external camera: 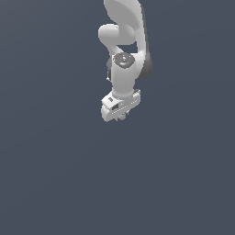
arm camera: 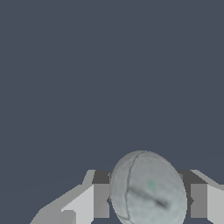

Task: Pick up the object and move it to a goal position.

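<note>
Sitting squarely between the two fingers of the white gripper, the pale grey-blue ball fills the gap from one pad to the other in the wrist view, where both grey inner faces meet its sides, so the gripper is closed on the ball and holds it. The ball's surface looks mottled, with a dark curved seam and a short dark streak across it (a faint green speck shows near its middle). In the exterior view the ball can be made out only as a small pale nub under the gripper, at the lower end of the white Panda arm, which comes down from the top edge of that view with its hand pointing downward and turned slightly toward the exterior view's left. Around the arm everything is one flat, even slate-blue field, the same in both views, with no edge, shadow or horizon, so whether it is a bench top or mere background I cannot tell.
</note>
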